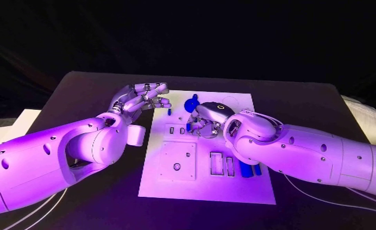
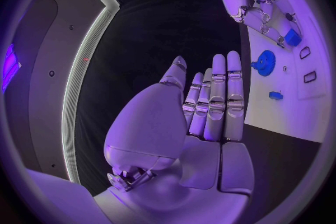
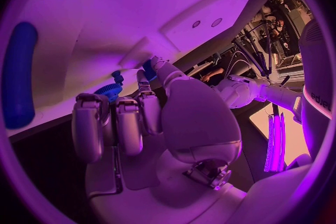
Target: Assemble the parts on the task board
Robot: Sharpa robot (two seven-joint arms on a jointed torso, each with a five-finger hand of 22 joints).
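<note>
The white task board (image 1: 207, 189) lies mid-table. My right hand (image 1: 205, 120) hovers over its upper middle, fingers curled down, and pinches a small blue part (image 3: 149, 70) at its fingertips, the same blue part (image 2: 293, 38) seen beside the board's slots. A blue gear (image 1: 192, 103) stands on the board just beyond that hand; the gear (image 2: 265, 61) has a small blue piece (image 2: 275, 95) near it. My left hand (image 1: 143, 98) floats at the board's left edge, fingers (image 2: 218, 95) straight and holding nothing. Long blue parts (image 1: 249, 170) lie by the board's right side, partly under my right arm.
The board carries a square raised plate (image 1: 177, 160) at its left and rectangular slots (image 1: 221, 163) in its middle. A long blue part (image 3: 19, 75) lies on the board behind my right hand. Black table (image 1: 86, 86) surrounds the board; a pale sheet (image 1: 19, 121) lies at the far left.
</note>
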